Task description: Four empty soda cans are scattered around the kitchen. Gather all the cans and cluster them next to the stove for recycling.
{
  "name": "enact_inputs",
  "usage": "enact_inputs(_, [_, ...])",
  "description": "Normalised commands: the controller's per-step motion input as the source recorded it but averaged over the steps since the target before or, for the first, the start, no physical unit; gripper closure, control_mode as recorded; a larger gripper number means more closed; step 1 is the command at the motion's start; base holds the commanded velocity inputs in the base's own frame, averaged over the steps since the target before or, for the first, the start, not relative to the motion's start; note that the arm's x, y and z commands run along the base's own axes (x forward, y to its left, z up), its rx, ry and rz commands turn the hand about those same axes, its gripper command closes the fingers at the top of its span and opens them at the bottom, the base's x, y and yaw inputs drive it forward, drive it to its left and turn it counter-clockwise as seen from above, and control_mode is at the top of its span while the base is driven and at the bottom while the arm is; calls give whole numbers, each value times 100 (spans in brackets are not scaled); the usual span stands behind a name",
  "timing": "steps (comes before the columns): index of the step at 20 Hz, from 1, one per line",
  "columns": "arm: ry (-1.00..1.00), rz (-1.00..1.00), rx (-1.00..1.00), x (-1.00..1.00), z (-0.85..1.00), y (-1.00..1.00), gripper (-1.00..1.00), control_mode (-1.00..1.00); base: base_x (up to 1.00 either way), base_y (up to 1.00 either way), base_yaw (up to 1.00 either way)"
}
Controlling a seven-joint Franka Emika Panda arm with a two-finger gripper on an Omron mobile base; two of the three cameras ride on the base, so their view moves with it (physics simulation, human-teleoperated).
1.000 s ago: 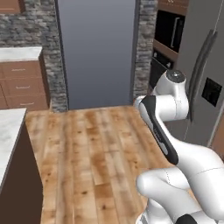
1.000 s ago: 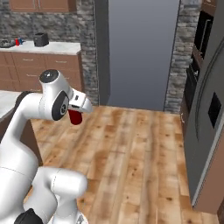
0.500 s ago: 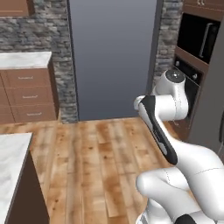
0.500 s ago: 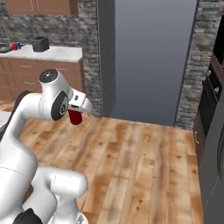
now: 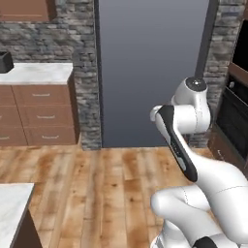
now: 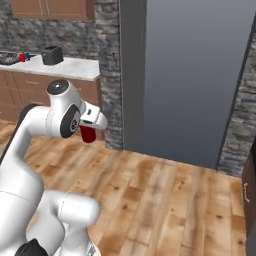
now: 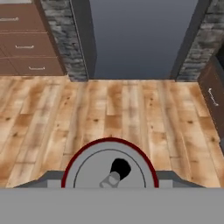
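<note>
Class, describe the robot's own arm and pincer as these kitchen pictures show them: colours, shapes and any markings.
The arm is glossy white, built of thick rounded segments, with dark round caps at the joints and a black stripe along one link. Its pincer sits under a white, boxy hand. No cables are visible.

A kitchen: wood cabinets, marble counter, wall oven.

My can hangs under my wrist at left centre of the right base view, above the plank floor. In the hand view its top sits at bottom centre. A tall doorway panel stands ahead; a bench with a boxy item lies upper left.
</note>
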Motion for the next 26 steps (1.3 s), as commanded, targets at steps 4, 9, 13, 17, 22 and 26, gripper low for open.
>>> enact_inputs(4, [0,0,0,0,0,0,100,100,100,0,65])
enact_inputs(9, [0,0,0,0,0,0,100,100,100,0,66])
enact_inputs(13, [0,0,0,0,0,0,100,100,100,0,65])
enact_inputs(17, [0,0,0,0,0,0,100,100,100,0,64])
enact_inputs(22, [0,0,0,0,0,0,100,100,100,0,61])
enact_inputs(26, [0,0,0,0,0,0,100,100,100,0,59])
